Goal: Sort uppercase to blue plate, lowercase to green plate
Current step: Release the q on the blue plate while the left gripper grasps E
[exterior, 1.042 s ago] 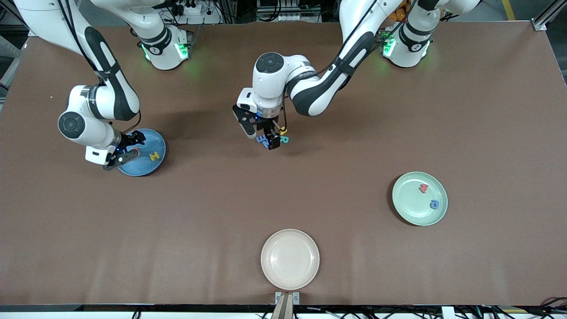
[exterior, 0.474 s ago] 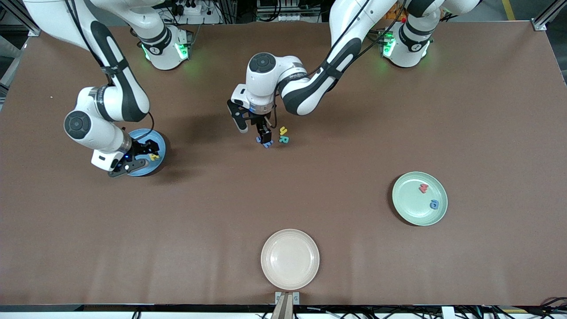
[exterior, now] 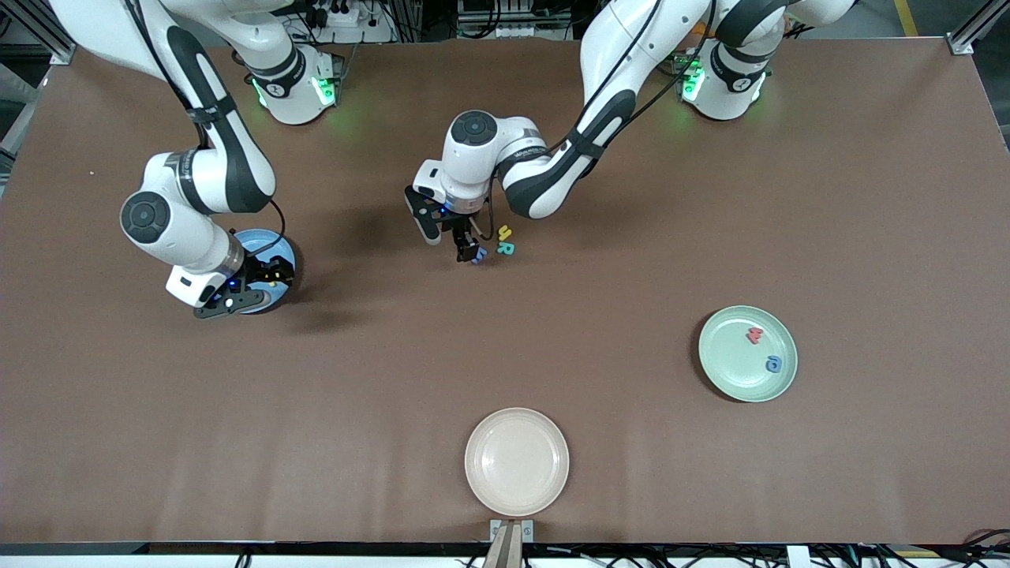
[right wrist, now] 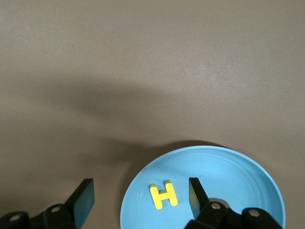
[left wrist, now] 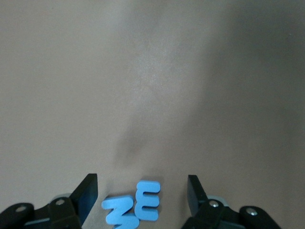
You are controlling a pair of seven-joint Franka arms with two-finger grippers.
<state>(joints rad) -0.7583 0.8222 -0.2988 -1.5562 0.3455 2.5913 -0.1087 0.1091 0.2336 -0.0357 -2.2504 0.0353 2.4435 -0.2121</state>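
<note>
Front view: high camera, looking steeply down across the whole brown worktop [exterior: 505, 347] toward both arm bases along its upper edge; wide and distant.

Left wrist view: mounted just above the left claw [left wrist: 141, 198], looking down past its two spread fingers [left wrist: 87, 193] at the worktop, very close. Shared with the front view: the blue letters [left wrist: 135, 210] between those fingers.

Right wrist view: same mounting on the right claw [right wrist: 137, 198], close above the worktop. Shared with the front view: the blue plate [right wrist: 238, 176] with the yellow H [right wrist: 163, 195].
</note>
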